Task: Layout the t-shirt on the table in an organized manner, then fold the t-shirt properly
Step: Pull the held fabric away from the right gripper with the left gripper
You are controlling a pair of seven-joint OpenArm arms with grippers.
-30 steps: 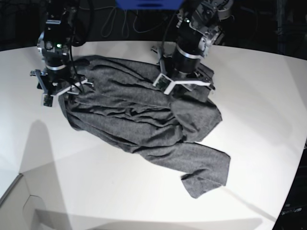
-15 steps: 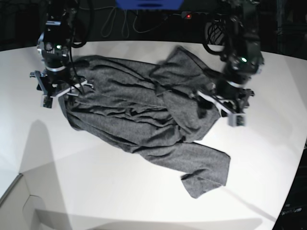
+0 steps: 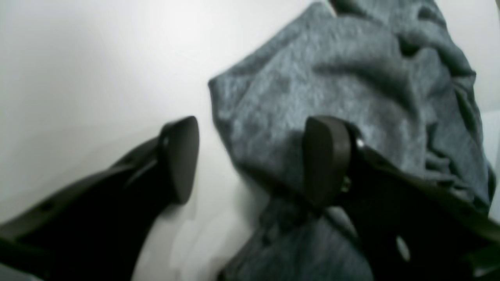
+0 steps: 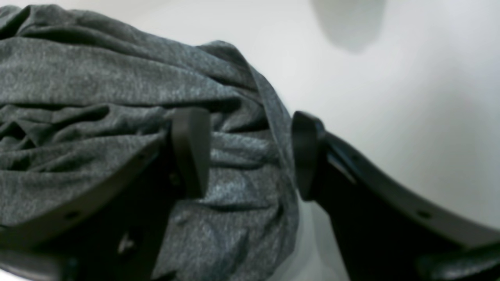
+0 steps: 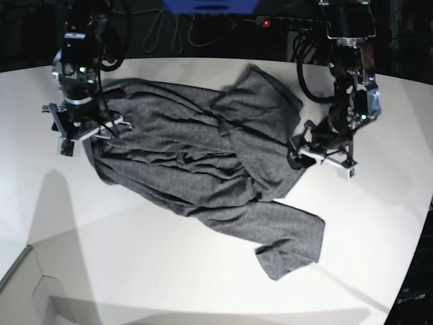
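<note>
The t-shirt (image 5: 203, 169) is lying rumpled mid-bench (image 5: 169, 271), not yet spread. The left pincer (image 5: 319, 157) is hanging partly open and empty beside its far-side fold, while the right pincer (image 5: 82, 127) is straddling the opposite edge, parted, gripping nothing, probably readying a stretch.

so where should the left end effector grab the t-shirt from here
Grip the t-shirt at the loose edge near the left end effector, coming in from the bare table side. In the left wrist view that edge lies flat between open jaws, easy to pinch.
</note>
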